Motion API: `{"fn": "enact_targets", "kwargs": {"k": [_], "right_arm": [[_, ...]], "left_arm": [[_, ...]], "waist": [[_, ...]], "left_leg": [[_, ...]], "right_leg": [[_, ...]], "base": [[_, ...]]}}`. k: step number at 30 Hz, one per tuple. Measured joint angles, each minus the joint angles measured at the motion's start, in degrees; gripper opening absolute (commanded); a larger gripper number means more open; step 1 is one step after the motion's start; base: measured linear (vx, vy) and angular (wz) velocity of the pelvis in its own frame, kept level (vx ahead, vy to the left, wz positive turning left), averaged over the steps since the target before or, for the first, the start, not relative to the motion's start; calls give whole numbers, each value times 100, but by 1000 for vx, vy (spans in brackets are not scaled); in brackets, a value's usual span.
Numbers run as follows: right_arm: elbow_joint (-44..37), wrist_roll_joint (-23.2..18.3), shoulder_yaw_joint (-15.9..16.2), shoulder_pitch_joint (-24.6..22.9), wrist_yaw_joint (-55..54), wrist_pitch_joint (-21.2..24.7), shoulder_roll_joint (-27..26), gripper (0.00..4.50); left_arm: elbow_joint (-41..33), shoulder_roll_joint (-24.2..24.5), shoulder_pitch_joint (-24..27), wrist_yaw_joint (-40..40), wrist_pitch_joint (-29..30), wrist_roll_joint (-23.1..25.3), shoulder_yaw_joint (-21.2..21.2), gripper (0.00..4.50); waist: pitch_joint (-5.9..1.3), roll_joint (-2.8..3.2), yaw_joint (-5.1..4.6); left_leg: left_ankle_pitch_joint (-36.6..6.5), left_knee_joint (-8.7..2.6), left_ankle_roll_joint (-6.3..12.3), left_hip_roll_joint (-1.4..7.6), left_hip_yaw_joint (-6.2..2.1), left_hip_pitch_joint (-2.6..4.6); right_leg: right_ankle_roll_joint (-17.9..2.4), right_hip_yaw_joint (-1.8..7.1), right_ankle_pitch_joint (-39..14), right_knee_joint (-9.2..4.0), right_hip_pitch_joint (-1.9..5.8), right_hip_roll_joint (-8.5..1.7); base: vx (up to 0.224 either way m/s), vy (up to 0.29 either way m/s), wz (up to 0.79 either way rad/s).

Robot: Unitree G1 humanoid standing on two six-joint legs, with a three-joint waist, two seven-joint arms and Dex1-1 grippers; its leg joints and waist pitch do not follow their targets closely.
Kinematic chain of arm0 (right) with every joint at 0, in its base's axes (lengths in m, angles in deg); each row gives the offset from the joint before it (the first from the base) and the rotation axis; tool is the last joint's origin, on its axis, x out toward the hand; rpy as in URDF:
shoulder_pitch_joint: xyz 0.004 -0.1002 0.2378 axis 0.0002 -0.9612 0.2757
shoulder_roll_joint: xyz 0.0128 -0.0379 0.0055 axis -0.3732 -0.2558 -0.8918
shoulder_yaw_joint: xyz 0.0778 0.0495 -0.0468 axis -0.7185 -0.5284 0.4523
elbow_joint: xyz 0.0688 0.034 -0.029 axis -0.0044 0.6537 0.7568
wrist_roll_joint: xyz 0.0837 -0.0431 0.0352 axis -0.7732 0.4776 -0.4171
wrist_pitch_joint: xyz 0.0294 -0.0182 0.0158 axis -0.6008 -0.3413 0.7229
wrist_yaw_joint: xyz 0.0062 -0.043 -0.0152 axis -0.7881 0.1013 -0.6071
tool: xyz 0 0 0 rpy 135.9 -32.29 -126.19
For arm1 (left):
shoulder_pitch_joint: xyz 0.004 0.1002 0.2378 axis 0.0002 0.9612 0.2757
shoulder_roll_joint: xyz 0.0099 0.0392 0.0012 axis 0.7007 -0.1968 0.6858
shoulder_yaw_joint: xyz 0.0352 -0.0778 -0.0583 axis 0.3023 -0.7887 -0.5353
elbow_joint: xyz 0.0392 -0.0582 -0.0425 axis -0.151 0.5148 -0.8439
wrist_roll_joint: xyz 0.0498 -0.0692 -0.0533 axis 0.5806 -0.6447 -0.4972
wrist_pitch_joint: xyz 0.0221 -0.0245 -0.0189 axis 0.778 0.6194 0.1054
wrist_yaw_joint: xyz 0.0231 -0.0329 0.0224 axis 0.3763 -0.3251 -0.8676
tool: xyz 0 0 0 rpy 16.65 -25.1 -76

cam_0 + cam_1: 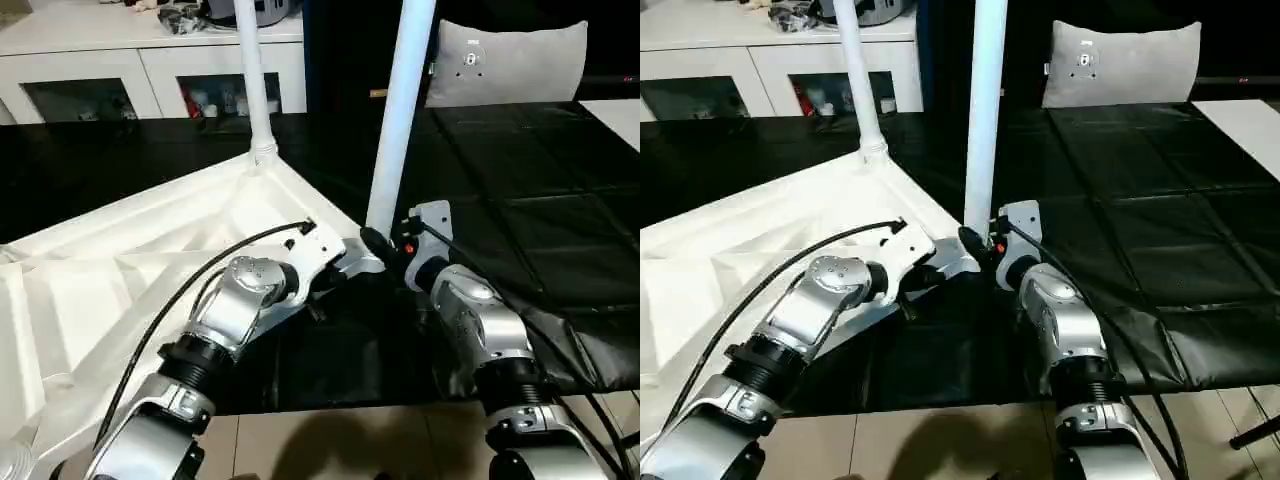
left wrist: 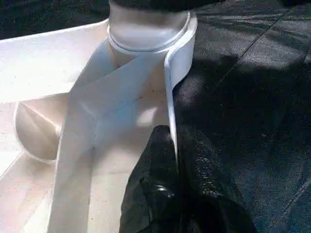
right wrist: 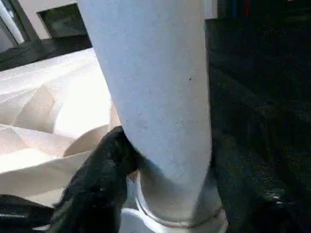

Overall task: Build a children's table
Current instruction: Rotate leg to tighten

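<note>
My left claw (image 2: pixel 172 160) pinches the upturned white tabletop's (image 1: pixel 150 260) rim. My right claw (image 3: pixel 160 179) straddles a leg (image 1: pixel 400 110) in its corner socket; leg tops are cut off.

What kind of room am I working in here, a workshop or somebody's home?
Likely an indoor lab or test room set up like a home: a large black-covered work surface, a white cabinet with glass doors holding clutter, and a grey cushion behind.

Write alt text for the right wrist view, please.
The right end effector has its black fingers on either side of a white table leg that stands upright in a corner socket of the upturned table top.
</note>
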Motion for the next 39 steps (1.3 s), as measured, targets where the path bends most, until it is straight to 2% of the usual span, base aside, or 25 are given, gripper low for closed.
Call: {"fn": "enact_targets", "kwargs": {"k": [1, 2, 4, 7, 10, 13, 15, 18, 23, 26, 28, 29, 32, 39], "right_arm": [[16, 5, 0, -9, 14, -51, 13, 277], [43, 6, 5, -42, 142, -160, 81, 306], [46, -39, 5, -132, 380, -328, 173, 311], [-118, -251, 30, -344, 1084, -363, 534, 339], [-205, -307, 48, -423, 1408, -354, 666, 370], [-554, -439, 266, -631, 2424, -277, 1371, 396], [-720, -506, 411, -633, 2987, -196, 1665, 402], [-762, -557, 509, -625, 3562, -75, 1970, 402], [-760, -565, 734, -556, 4284, 45, 2303, 357], [-753, -560, 909, -479, 4553, 40, 2397, 329], [-752, -559, 1002, -423, 4729, 33, 2438, 323], [-750, -557, 1044, -402, 4818, 34, 2458, 296], [-747, -548, 1166, -378, 5085, 43, 2476, 276], [-747, -549, 1339, -378, 5305, 75, 2444, 219]], "left_arm": [[-2, 1, 0, 0, -11, 4, 11, 0], [-2, 7, 0, 1, -52, 7, 43, 0], [-6, 24, 0, 34, -122, 6, 101, 0], [-11, 174, 7, 228, -310, -15, 159, 0], [-10, 267, 8, 338, -397, -28, 179, 0], [-6, 588, 19, 751, -719, -92, 288, 0], [20, 805, 22, 978, -923, -95, 307, 0], [52, 1039, 59, 1353, -1310, -136, 354, 0], [41, 1431, 171, 2192, -1958, -341, 443, 0], [-26, 1570, 205, 2539, -2141, -424, 539, 0], [-42, 1619, 205, 2678, -2240, -439, 592, 0], [-43, 1644, 205, 2739, -2313, -441, 619, 0], [-43, 1712, 205, 2964, -2547, -442, 689, 0], [-92, 1786, 206, 3169, -2691, -459, 762, 0]], "waist": [[0, -1, 11], [1, -2, 26], [2, -3, 46], [2, -2, 117], [4, 2, 176], [8, 0, 212], [8, -1, 190], [11, -7, 212], [13, -11, 317], [12, -13, 403], [13, -18, 432], [14, -22, 448], [14, -25, 503], [14, -29, 515]], "left_leg": [[0, -1, 0, 0, 0, -1], [0, -2, 0, 0, 0, -3], [-2, -8, 3, -1, 1, -4], [-3, -16, 5, -1, 2, -7], [-3, -16, 6, 1, 4, -6], [-2, -13, 6, 0, 5, -8], [-2, -12, 6, 1, 5, -5], [-2, -13, 7, 1, 5, -5], [-3, -12, 8, 1, 6, -10], [-3, -9, 8, -1, 7, -9], [-3, -7, 8, -1, 10, -9], [-3, -6, 8, -1, 10, -9], [-3, -6, 8, 0, 11, -6], [-3, -2, 7, 0, 12, -7]], "right_leg": [[0, 0, 0, -1, 0, 0], [1, 0, 0, -4, 0, -1], [2, 0, -1, -8, -1, -1], [1, 0, -2, -10, -3, -1], [0, 0, -1, -7, -6, 0], [4, 1, -4, -8, -5, -1], [2, 1, -2, -6, -6, -1], [3, 1, -3, -5, -6, 0], [4, 1, -4, -6, -8, -1], [2, 2, -3, -5, -8, -6], [2, 4, -3, -3, -8, -7], [3, 4, -3, -3, -8, -7], [5, 5, -5, 5, -8, -7], [5, 6, -5, 8, -8, -8]], "base": [[0, 0, 0], [0, 0, 0], [0, 0, 0], [0, 0, 0], [0, 0, 0], [0, 0, 0], [0, 0, 0], [0, 0, 0], [0, 0, 0], [0, 0, 0], [0, 0, 0], [0, 0, 0], [0, 0, 0], [0, 0, 0]]}}
